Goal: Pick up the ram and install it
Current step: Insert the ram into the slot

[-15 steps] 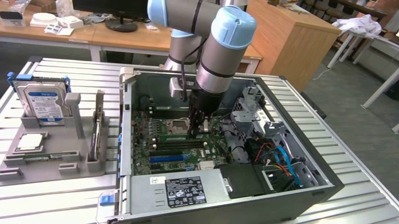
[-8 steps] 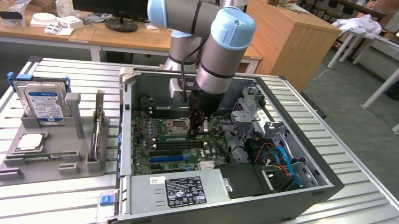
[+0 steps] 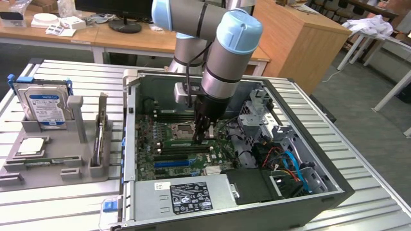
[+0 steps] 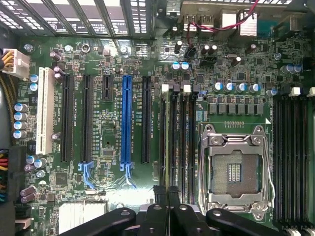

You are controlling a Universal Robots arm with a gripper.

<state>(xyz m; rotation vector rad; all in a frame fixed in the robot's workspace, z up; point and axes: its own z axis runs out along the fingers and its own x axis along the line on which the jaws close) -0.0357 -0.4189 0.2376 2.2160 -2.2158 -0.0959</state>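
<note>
The ram (image 3: 186,143) is a thin green stick lying along a black memory slot just beside the processor socket (image 3: 183,129) inside the open computer case (image 3: 132,144). My gripper (image 3: 204,135) reaches straight down into the case and sits on the ram's end toward the exterior view's right. In the wrist view the ram (image 4: 169,137) shows edge-on as a pale strip in the row of black slots (image 4: 189,142). The two black fingertips (image 4: 160,194) are pressed close together over it, so the gripper (image 4: 167,194) is shut on the ram. Whether the stick is fully seated cannot be told.
A blue slot (image 4: 127,120) and several black slots lie beside the memory slots. The empty silver socket (image 4: 235,169) is next to them. Cables (image 3: 289,163) and a power supply (image 3: 186,195) fill the case's near side. A grey tray (image 3: 64,166) holds a hard drive (image 3: 44,103).
</note>
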